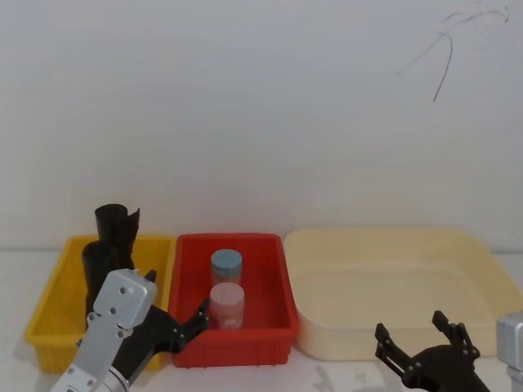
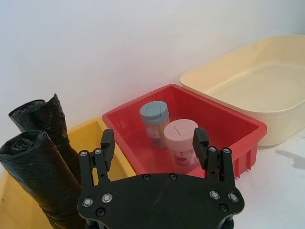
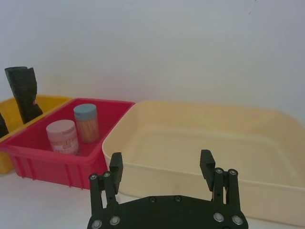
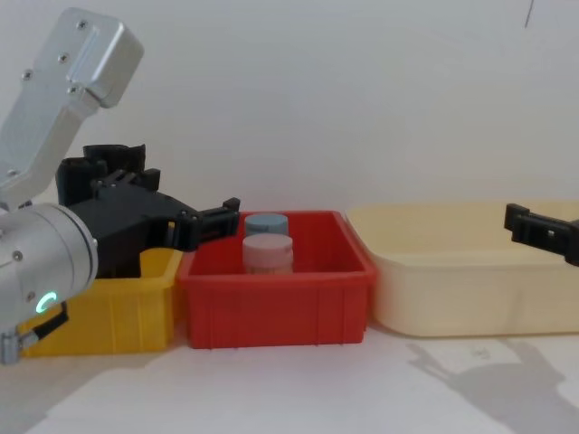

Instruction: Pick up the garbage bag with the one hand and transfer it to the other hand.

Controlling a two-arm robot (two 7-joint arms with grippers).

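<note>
Garbage bag (image 2: 35, 176) — near left end effector (image 2: 153, 139)

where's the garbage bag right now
Head view, robot's left: the garbage bag stands upright in the yellow bin, just in front of the flared black roll, left of the red bin.

Left tool (image 2: 153, 138): fingers spread, holding nothing.
Garbage bag (image 2: 35, 181): upright in yellow bin (image 2: 86, 132), beside second roll (image 2: 43, 121).
Red bin (image 2: 238, 131): two jars (image 2: 180, 140).

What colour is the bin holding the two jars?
Red. The bin shows best in the left wrist view.
</note>
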